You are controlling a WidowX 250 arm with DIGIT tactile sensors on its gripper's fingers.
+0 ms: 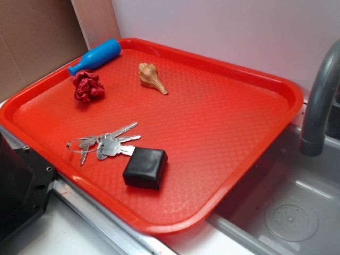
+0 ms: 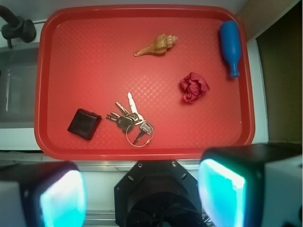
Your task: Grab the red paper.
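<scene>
The red paper [image 1: 87,86] is a small dark red wrinkly wad lying on the big red tray [image 1: 234,69], near its far left corner, beside a blue bottle-shaped toy [image 1: 95,56]. In the wrist view the paper [image 2: 193,87] lies right of the tray's middle. My gripper [image 2: 142,196] is high above, over the robot base outside the tray's near rim. Its jaws stand wide apart with nothing between them. Its fingers [image 2: 222,191] show blurred cyan pads. The gripper is out of the exterior view.
On the tray lie a tan seashell [image 1: 151,76], a bunch of keys [image 1: 106,144] and a black square box [image 1: 145,168]. A grey sink [image 1: 297,207] with a faucet [image 1: 319,101] lies to the right. The black robot base [image 1: 18,186] stands at the left.
</scene>
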